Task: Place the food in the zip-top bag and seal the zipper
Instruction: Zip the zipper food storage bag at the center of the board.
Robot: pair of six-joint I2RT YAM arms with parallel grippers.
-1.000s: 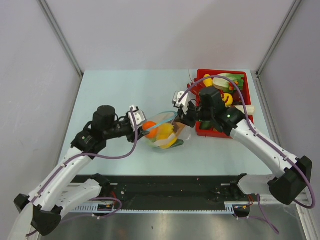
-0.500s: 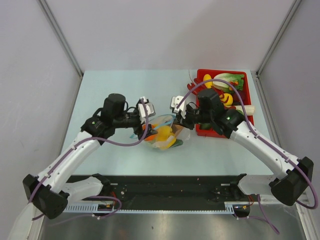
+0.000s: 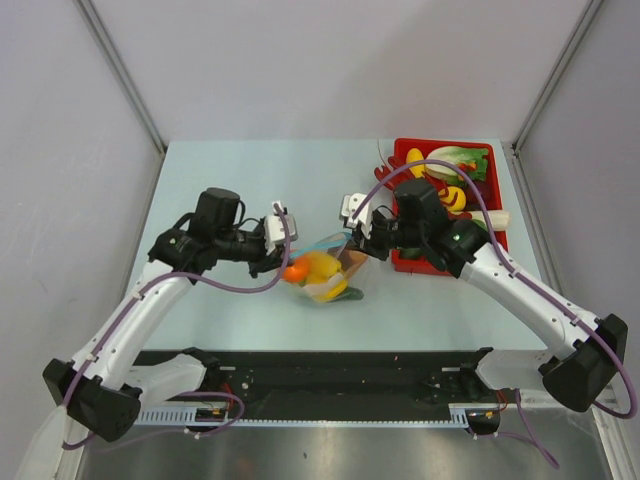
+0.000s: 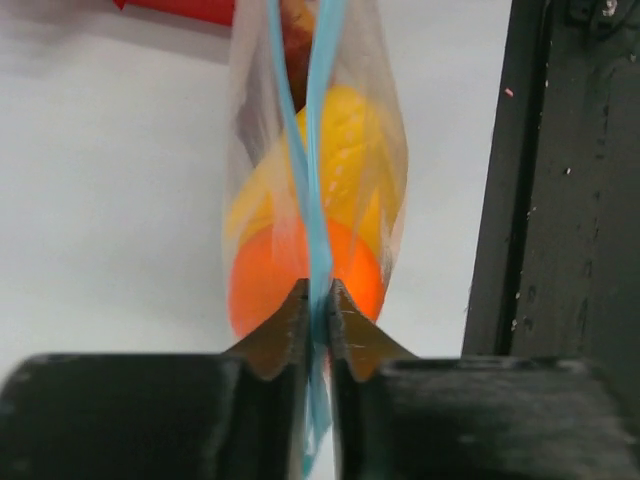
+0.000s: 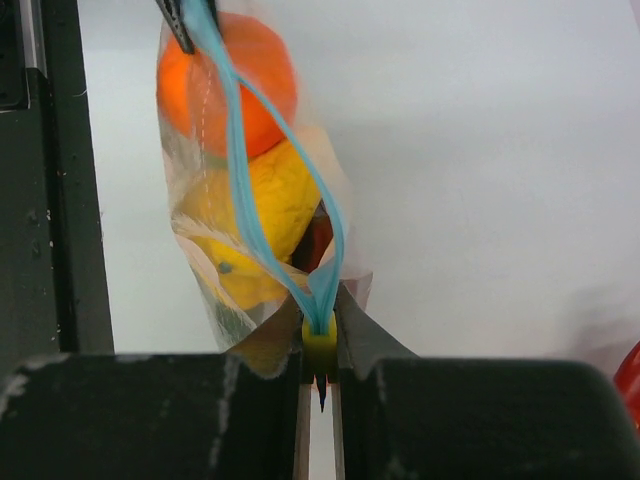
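L wrist: left gripper point(image 4: 316, 308) pinches zipper point(image 4: 316, 200).
R wrist: right gripper point(image 5: 320, 325) pinches other end; middle gapes.
Top mainly: red tray point(image 3: 432, 143).

The left wrist view's top edge crops the red tray point(image 4: 180, 8) (only a sliver shows); the zipper point(image 4: 318, 250) stays visible between the left gripper's fingers.

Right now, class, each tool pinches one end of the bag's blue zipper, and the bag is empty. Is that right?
No, the bag is not empty. The left tool and right tool each pinch one end of its zipper, but the left wrist view shows an orange ball and yellow pepper inside.
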